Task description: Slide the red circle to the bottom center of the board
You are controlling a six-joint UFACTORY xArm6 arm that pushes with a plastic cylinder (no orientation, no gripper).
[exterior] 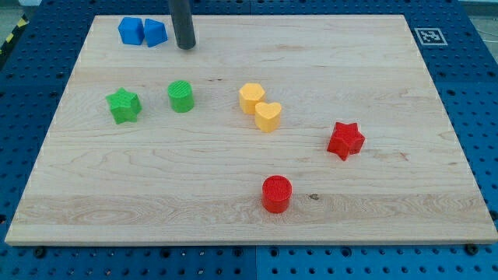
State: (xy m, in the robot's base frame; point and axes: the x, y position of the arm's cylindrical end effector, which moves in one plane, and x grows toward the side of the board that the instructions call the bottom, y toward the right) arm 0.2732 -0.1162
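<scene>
Eight small blocks lie on the wooden board point(233, 155), which fills most of the view and rests on a blue perforated table point(475, 93); a black-and-white marker tag point(429, 36) sits at the board's top right corner. Next in size is my dark rod, coming down from the view's top edge, with my tip point(185, 47) touching the board near the top left, just to the right of the two blue blocks and apart from them. No jaws exist on this arm, so nothing is being held, and the tip touches no block. Those two blue blocks, a blue cube-like one point(130, 31) and a blue wedge-like one point(156, 33), stand side by side and touching near the top left corner. Below them, on the view's left, the green star point(124, 105) stands near the green cylinder point(180, 96), the two apart. Near the board's middle, a yellow hexagonal block point(251, 98) touches a yellow heart point(268, 116) just below and to its right. Toward the view's right stands the red star point(345, 140). The red circle point(276, 193) stands near the bottom edge, slightly right of the centre line, well apart from my tip.
</scene>
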